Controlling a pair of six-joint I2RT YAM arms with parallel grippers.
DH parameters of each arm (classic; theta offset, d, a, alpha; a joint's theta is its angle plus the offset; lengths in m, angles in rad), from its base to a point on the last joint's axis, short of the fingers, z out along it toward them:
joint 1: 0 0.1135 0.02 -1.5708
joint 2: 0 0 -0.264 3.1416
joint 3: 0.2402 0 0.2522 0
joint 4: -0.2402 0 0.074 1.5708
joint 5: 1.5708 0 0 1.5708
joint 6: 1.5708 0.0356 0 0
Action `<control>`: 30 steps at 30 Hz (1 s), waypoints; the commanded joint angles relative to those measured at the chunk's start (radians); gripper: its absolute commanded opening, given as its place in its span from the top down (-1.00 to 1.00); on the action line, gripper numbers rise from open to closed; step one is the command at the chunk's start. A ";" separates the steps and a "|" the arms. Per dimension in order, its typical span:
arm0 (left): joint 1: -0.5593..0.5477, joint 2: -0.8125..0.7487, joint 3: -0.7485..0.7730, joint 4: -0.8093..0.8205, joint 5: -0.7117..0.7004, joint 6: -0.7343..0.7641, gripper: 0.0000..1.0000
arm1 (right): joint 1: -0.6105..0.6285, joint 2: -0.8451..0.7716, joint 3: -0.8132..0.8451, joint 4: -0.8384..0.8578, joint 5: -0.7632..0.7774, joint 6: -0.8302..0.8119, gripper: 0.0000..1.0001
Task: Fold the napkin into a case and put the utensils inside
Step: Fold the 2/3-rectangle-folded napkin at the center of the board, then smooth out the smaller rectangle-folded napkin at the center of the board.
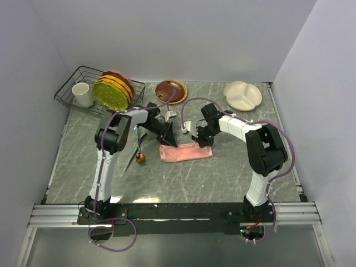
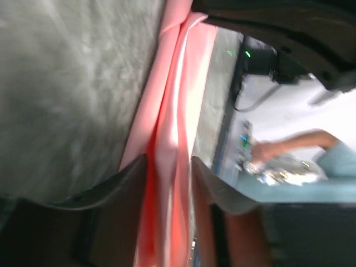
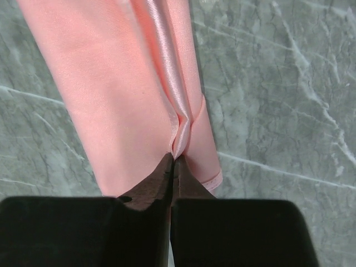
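at the middle of the grey marbled tabletop (image 1: pixel 222 178), the salmon-pink napkin (image 1: pixel 186 152) lies folded into a narrow strip, one of my claws at each end of it. my right claw (image 3: pixel 172 161) is pinched tight on a raised fold at the strip's right end. in the right wrist view a glossy crease runs away from the closed tips, and the rest of the cloth lies flat on the stone.

my left claw (image 1: pixel 170 139) is at the opposite end with its fingers (image 2: pixel 125 186) parted and a ridge of the pink satin running between them. i cannot tell whether they press on the cloth.

the utensils (image 1: pixel 137 153) lie on the tabletop to the left of the napkin, apart from it and just beside my left arm, with thin dark handles and a shiny rounded head at the near end. they are outside the cloth.

at the far left corner a black wire dish rack (image 1: pixel 69 89) holds a white cup (image 1: pixel 82 94) and a row of plates on edge, yellow-green ones (image 1: pixel 110 94) in front and a pink one (image 1: pixel 123 79) behind. a brown plate (image 1: pixel 171 90) sits beyond the napkin near the back wall. a cream divided plate (image 1: pixel 243 95) rests at the far right, well apart from the cloth.
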 commanded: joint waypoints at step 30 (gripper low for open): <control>-0.037 -0.391 -0.519 0.815 -0.193 -0.579 0.79 | -0.062 0.215 0.234 -0.259 -0.002 0.269 1.00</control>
